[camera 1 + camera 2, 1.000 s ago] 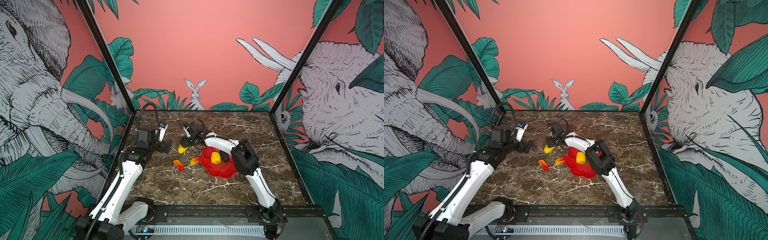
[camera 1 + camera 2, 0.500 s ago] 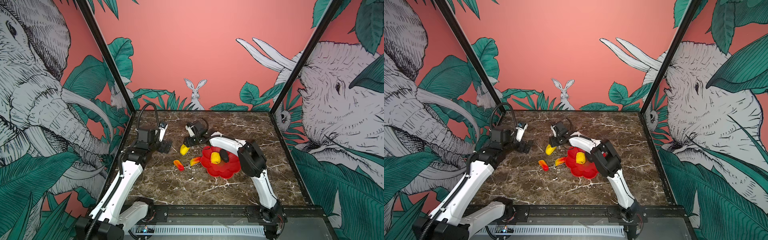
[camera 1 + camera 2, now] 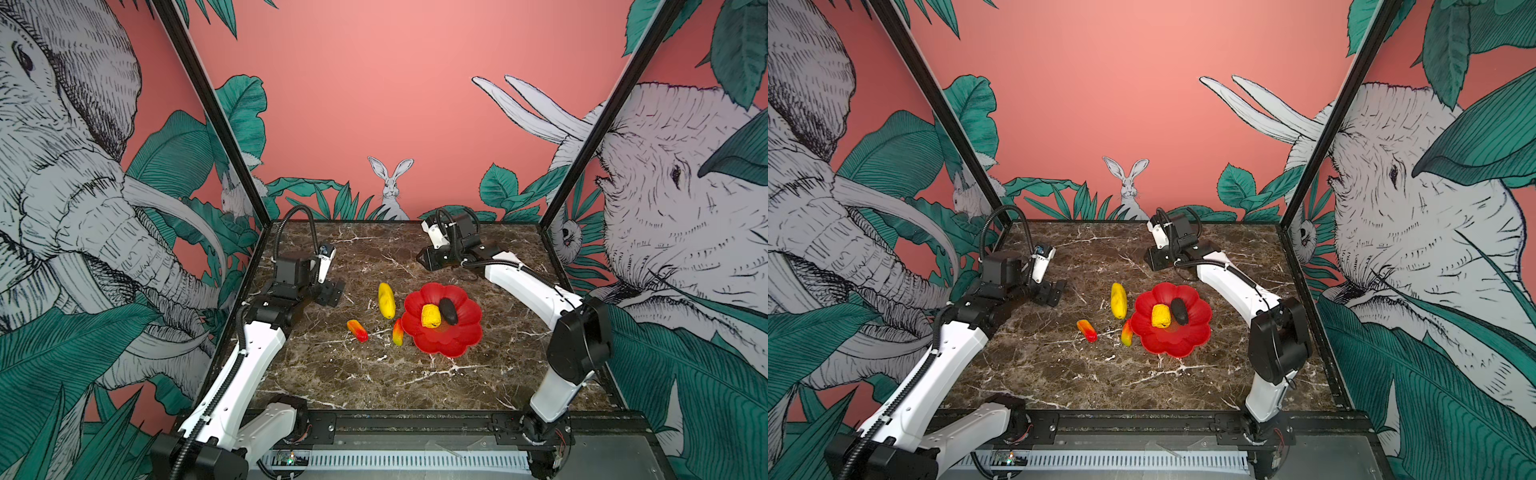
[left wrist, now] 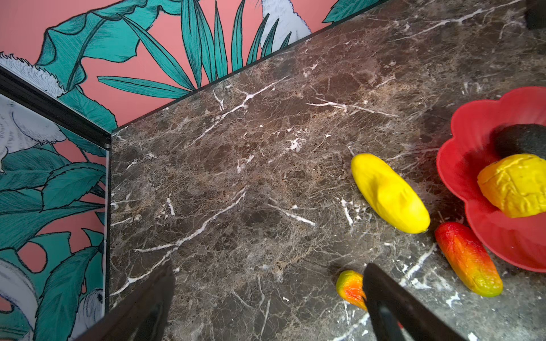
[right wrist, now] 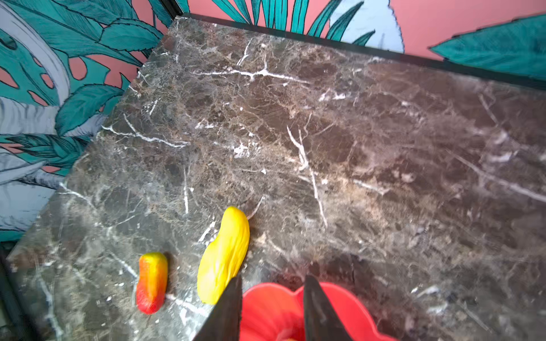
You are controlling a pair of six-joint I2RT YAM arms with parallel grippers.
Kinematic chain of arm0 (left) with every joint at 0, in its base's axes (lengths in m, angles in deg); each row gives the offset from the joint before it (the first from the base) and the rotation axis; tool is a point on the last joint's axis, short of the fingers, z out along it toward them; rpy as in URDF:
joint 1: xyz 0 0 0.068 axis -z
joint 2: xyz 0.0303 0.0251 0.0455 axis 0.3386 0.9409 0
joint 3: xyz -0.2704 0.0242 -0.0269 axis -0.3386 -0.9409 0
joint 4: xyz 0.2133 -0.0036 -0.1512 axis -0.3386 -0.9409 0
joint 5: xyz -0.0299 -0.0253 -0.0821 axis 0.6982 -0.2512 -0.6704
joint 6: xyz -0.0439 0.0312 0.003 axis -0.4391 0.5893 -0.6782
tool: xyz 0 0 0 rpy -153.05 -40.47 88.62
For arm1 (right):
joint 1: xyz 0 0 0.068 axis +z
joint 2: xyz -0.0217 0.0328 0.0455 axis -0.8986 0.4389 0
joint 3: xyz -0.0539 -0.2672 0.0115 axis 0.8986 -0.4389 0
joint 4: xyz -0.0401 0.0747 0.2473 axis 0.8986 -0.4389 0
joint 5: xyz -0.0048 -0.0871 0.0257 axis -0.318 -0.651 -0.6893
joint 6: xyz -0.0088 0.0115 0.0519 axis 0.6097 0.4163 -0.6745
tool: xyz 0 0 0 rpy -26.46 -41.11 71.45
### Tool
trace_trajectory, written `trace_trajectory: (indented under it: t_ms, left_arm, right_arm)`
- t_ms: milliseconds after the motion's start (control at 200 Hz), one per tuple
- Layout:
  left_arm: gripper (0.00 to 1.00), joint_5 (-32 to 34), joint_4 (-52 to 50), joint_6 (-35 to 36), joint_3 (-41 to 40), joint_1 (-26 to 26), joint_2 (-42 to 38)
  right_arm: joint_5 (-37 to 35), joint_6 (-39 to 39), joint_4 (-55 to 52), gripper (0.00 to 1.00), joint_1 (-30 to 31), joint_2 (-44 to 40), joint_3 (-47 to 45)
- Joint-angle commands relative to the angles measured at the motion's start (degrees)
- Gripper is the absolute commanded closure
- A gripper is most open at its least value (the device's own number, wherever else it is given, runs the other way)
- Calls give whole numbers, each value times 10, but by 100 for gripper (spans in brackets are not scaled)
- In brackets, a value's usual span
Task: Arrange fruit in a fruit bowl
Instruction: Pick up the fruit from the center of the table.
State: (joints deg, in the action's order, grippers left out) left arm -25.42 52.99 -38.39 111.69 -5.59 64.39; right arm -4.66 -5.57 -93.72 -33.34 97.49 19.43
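**Right gripper drawn back empty; three fruits lying outside the red bowl**

The right gripper (image 3: 422, 259) is hovering near the back wall, beyond the fruit bowl (image 3: 440, 349). Its jaws are standing a narrow way apart and gripping nothing; in the right wrist view the bowl's red rim is showing through the gap. The left gripper (image 4: 269, 268) is hanging wide apart and empty over the marble table (image 3: 374, 374).

A second earlier the right gripper was down at the long yellow fruit (image 3: 386, 300). It has since pulled away, and that fruit is now lying nearer the bowl, close to the rim but not touching.

The bumpy yellow fruit (image 3: 431, 316) and the black oval (image 3: 449, 311) are sitting side by side in the bowl. The first red-and-yellow fruit is lying just beside the rim. The second red-and-yellow fruit is lying further out, partly hidden by a left finger (image 4: 393, 301) in the left wrist view.
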Motion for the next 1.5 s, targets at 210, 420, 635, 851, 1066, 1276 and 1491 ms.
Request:
trace_trajectory:
  t_ms: [210, 420, 635, 851, 1066, 1276, 1491]
  left_arm:
    - [0, -8, -9, 9, 4, -2, -8]
    - [0, -8, -8, 7, 3, -2, -13]
    - [0, -9, -9, 7, 1, -2, -15]
    - [0, -8, -9, 7, 1, -2, -13]
    - [0, -5, -10, 8, 2, -2, -13]
    - [0, -1, -10, 9, 0, -2, -17]
    - [0, 0, -10, 10, 0, -2, -19]
  right_arm:
    - [-39, 62, -102, 30, 78, 91, 80]
    - [-49, 27, -98, 10, 109, 148, 110]
    - [-55, 8, -84, 7, 123, 201, 125]
    - [-46, 5, -70, 21, 131, 246, 149]
    - [-30, -2, -66, 38, 133, 283, 187]
    - [-7, -7, -75, 56, 133, 305, 216]
    - [-6, 6, -92, 81, 133, 303, 235]
